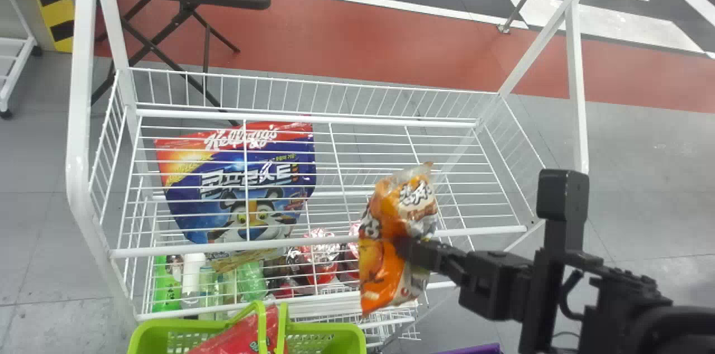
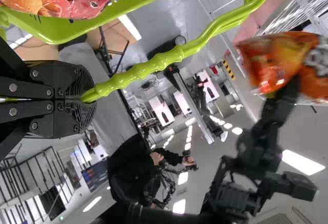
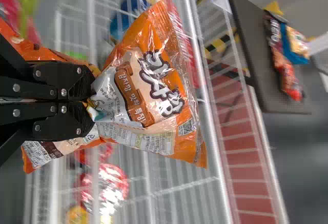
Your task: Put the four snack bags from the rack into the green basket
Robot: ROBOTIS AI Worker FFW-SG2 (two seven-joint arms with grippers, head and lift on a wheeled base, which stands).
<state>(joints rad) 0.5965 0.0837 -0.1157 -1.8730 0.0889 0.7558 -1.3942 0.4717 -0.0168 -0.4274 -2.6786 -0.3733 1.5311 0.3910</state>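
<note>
pinching the orange snack bag [image 1: 377,259] around its middle, the right hand [image 3: 88,101] is narrow, and both ends of the bag bulge out past the grip. a waist grip like that probably keeps it from slipping, though squeezing harder could burst it. the bag is above the near edge of the white rack [image 1: 304,117], to the right of the green basket [image 1: 159,328]. the left hand [image 2: 84,96] is closed on the basket's handle [image 2: 169,57], likely to steady it for the drop. a red bag [image 1: 237,338] lies in the basket already, while a big blue cereal bag [image 1: 226,178] lies on the rack, left and farther back. the right arm comes in from the near right, its hand pointing left; it seems to need a short move left and nearer before letting go.
</note>
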